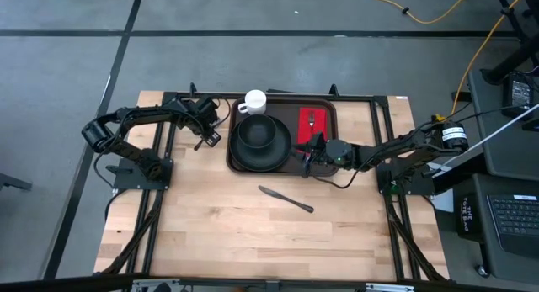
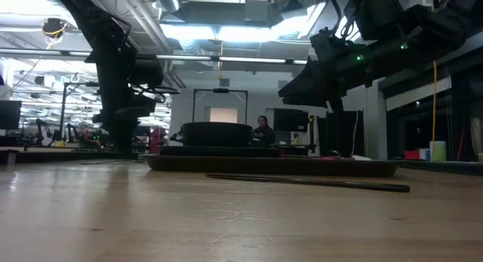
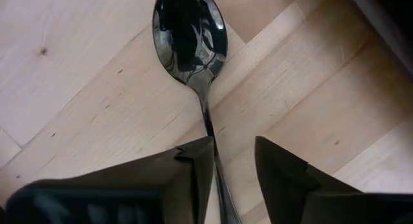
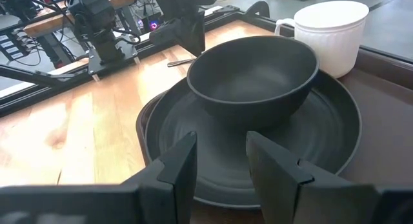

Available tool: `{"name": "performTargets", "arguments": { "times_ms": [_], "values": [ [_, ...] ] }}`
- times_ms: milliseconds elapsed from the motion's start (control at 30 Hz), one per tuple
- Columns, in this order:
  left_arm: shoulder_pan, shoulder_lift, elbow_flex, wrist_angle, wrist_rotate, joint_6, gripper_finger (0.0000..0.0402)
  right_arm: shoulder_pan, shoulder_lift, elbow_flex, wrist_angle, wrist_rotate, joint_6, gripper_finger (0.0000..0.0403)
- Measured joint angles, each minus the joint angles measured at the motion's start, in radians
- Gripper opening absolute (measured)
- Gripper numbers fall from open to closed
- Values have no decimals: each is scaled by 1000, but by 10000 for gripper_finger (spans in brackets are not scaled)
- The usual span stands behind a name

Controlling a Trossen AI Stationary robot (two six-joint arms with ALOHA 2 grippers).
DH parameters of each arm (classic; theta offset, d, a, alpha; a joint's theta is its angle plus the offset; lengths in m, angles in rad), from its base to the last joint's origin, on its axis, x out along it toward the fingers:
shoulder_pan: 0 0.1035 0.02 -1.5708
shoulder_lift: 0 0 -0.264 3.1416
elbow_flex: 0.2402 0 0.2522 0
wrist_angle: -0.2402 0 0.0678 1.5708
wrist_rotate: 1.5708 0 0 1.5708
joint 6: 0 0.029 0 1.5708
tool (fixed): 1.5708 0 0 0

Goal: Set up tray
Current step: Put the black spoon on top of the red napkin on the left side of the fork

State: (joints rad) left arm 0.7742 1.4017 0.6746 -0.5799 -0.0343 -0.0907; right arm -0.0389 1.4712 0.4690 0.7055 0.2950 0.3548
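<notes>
A: What is recorded of the tray (image 1: 328,107) and its load?

B: The tray is found at the far middle of the desk (image 1: 253,233). A round black plate (image 1: 253,157) is seated in its left part, with a black bowl (image 1: 258,133) standing on it; the bowl is seen empty in the right wrist view. A white mug (image 1: 253,101) is set at the tray's far left corner, just beside the plate. A red napkin (image 1: 312,122) is laid in the right part, and a fork (image 1: 312,119) appears to be lying on it.

A: What is judged outstanding?

B: A knife (image 1: 286,199) is noted on the bare desk, in front of the tray and apart from it. A spoon (image 3: 190,30) is noted on the desk to the left of the tray. The setting is judged to be well advanced, with these two pieces left to be placed.

A: And the arms?

B: The left gripper (image 3: 232,162) is positioned over the spoon's handle, its fingers (image 3: 193,166) parted on either side of it; nothing is gripped. The right gripper (image 4: 219,159) is held well above the tray, near the plate's rim, its fingers parted and empty.
</notes>
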Motion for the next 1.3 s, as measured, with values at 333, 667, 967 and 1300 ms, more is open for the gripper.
{"name": "performTargets", "arguments": {
  "times_ms": [333,667,967,1300],
  "values": [
    [0,4,0,20,0,0,124,0,0,0,0,0,2,138],
    [17,79,4,69,-29,47,123,0,0,0,0,0,2,138],
    [83,80,3,64,10,39,118,0,0,0,0,0,2,138],
    [96,36,-3,73,0,78,117,0,0,0,0,0,3,138]
  ]
}}
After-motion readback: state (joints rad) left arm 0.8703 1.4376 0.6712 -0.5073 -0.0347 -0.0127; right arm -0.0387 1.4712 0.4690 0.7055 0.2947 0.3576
